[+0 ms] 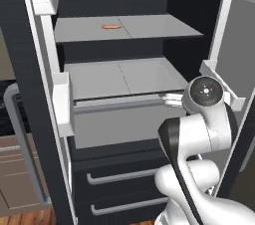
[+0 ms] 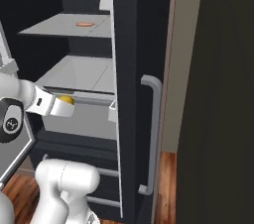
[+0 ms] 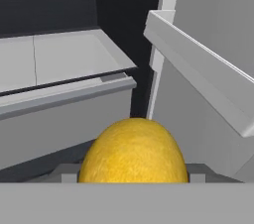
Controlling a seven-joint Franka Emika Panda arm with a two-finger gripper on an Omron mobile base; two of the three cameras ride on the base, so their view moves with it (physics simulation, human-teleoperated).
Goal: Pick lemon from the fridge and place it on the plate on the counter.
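Lemon in the gripper, in front of the open fridge.

Nearest the hand camera, the lemon [image 3: 133,151] sits low between the fingers; the gripper [image 2: 63,107] looks closed on it, though the fingers themselves are largely hidden, so how firm the hold is cannot be told. The judged risks follow from that: a round fruit could roll out of a shallow pinch if the arm swings fast. Just beside it stands the white door bin [image 3: 198,64], which the hand could clip on a sideways turn. Beyond lie the grey drawer [image 1: 119,119] front and the shelf [image 1: 124,77] edge, near enough to knock. Farther up, a stick-like item [image 1: 111,27] lies mid-shelf in the fridge [image 1: 124,0].
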